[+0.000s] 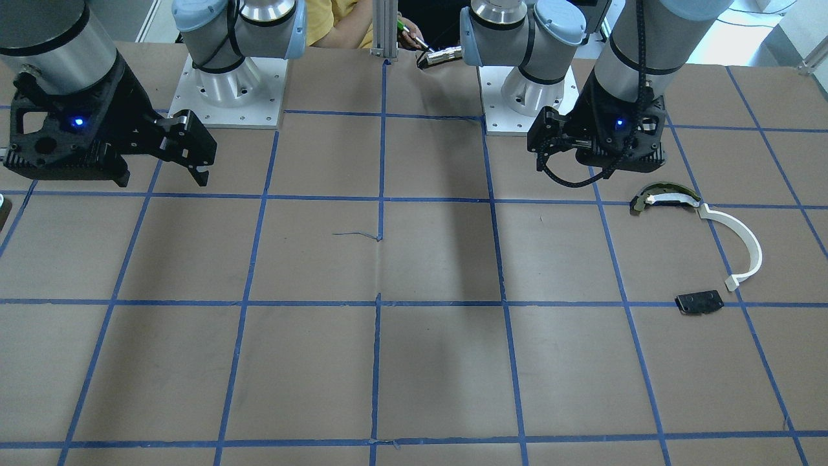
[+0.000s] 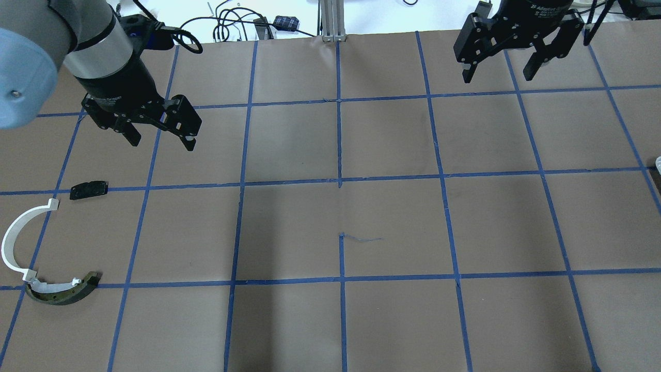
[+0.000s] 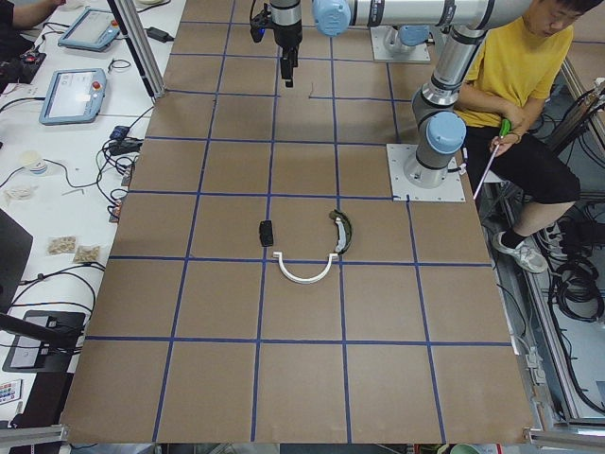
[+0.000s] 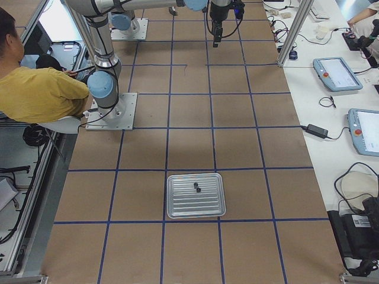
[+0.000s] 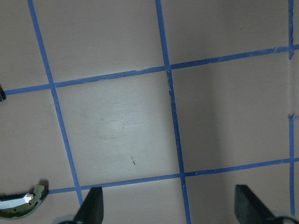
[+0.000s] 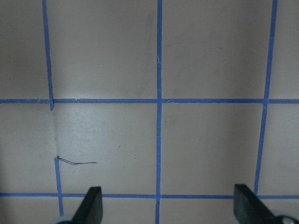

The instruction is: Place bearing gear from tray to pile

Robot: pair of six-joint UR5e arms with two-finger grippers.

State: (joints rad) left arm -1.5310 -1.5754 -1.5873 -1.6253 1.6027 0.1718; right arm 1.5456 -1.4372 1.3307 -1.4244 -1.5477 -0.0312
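Note:
The pile lies on the table at my left: a thin white arc strip (image 2: 10,243), a dark curved piece with a pale band (image 2: 64,292) and a flat black plate (image 2: 89,189). The metal tray (image 4: 177,204) sits far to my right, with two small dark parts (image 4: 196,188) on it, too small to tell apart. My left gripper (image 2: 162,143) hangs open and empty high above the table, to the right of the black plate. My right gripper (image 2: 498,76) is open and empty over the far right squares. The left wrist view shows the dark curved piece (image 5: 23,205) at its bottom left.
Brown paper with a blue tape grid (image 2: 340,181) covers the table. A person in yellow (image 3: 520,76) sits behind the arm bases (image 1: 229,90). Cables and tablets (image 4: 337,74) lie off the table's far edge.

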